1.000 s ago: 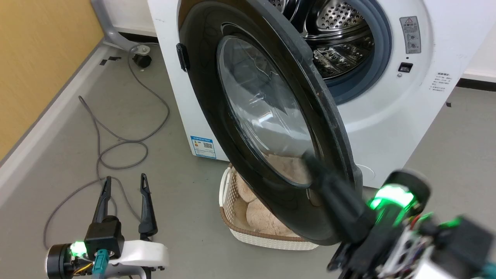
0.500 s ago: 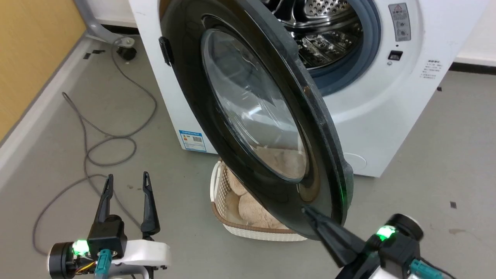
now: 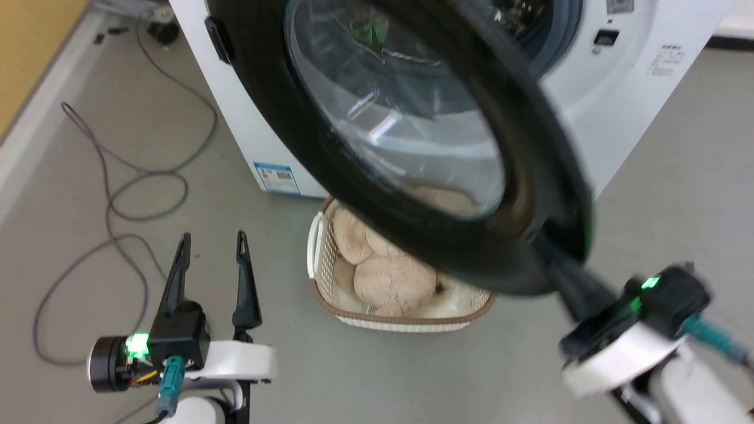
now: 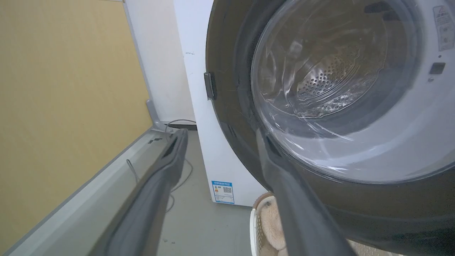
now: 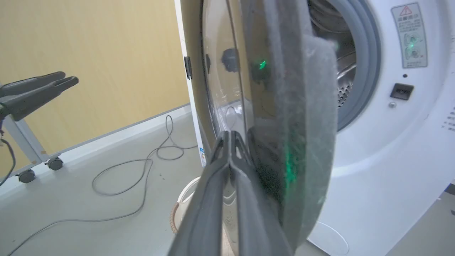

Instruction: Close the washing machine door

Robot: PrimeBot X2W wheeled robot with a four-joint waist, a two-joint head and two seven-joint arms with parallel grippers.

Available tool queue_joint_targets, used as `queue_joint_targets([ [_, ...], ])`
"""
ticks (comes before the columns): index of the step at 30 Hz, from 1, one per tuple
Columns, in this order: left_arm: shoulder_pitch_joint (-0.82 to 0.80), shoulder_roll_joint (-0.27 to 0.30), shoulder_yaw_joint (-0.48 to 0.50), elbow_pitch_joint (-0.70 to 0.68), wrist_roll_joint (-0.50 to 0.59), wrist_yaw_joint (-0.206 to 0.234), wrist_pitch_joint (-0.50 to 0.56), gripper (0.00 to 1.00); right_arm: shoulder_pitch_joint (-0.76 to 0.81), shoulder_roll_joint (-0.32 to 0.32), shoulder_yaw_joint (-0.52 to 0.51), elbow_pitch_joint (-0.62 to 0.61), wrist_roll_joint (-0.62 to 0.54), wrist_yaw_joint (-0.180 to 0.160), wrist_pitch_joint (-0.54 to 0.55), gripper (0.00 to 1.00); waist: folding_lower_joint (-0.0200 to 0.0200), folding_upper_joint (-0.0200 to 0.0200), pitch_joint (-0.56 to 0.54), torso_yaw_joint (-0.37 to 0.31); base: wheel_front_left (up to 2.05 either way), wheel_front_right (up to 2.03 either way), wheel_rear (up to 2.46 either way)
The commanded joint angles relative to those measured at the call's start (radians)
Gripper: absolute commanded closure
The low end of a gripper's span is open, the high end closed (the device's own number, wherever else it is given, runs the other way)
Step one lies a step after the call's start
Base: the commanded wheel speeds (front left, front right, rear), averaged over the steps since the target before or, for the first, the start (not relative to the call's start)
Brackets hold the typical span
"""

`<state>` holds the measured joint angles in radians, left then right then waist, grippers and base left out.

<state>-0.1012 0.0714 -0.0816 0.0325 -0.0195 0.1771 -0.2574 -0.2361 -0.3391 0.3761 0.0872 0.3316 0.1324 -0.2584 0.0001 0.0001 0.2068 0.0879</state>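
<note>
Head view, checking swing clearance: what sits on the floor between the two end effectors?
A white woven basket holding a beige plush toy, partly under the round black washer door; the head view shows it.

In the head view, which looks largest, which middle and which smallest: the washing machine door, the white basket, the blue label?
1. washing machine door: by far the largest, though it is also nearest the camera.
2. white basket.
3. blue label: clearly the smallest.

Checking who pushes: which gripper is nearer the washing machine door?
Right. The right gripper is shut at the washing machine door, low on its rim; the left gripper is open, apart.
</note>
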Motion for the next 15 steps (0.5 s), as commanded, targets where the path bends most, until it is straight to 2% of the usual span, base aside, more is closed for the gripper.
queue_joint_targets([
  [1, -0.020, -0.003, -0.002, -0.006, 0.003, 0.002, -0.004, 0.00, -0.035, -0.008, -0.024, 0.015, -0.002, -0.002, -0.003, 1.00, -0.0001, -0.0001, 0.022, -0.002, 0.00, 0.00, 0.00],
  [9, -0.073, -0.010, -0.025, -0.027, 0.001, 0.005, -0.004, 0.00, -0.214, -0.035, -0.139, 0.104, -0.044, -0.002, -0.003, 1.00, -0.0001, -0.0001, 0.112, 0.013, 0.00, 0.00, 0.00],
  [15, -0.116, -0.014, -0.041, -0.039, -0.004, 0.010, -0.004, 0.00, -0.366, -0.077, -0.155, 0.233, -0.046, -0.002, -0.003, 1.00, -0.0001, -0.0001, 0.178, 0.029, 0.00, 0.00, 0.00],
])
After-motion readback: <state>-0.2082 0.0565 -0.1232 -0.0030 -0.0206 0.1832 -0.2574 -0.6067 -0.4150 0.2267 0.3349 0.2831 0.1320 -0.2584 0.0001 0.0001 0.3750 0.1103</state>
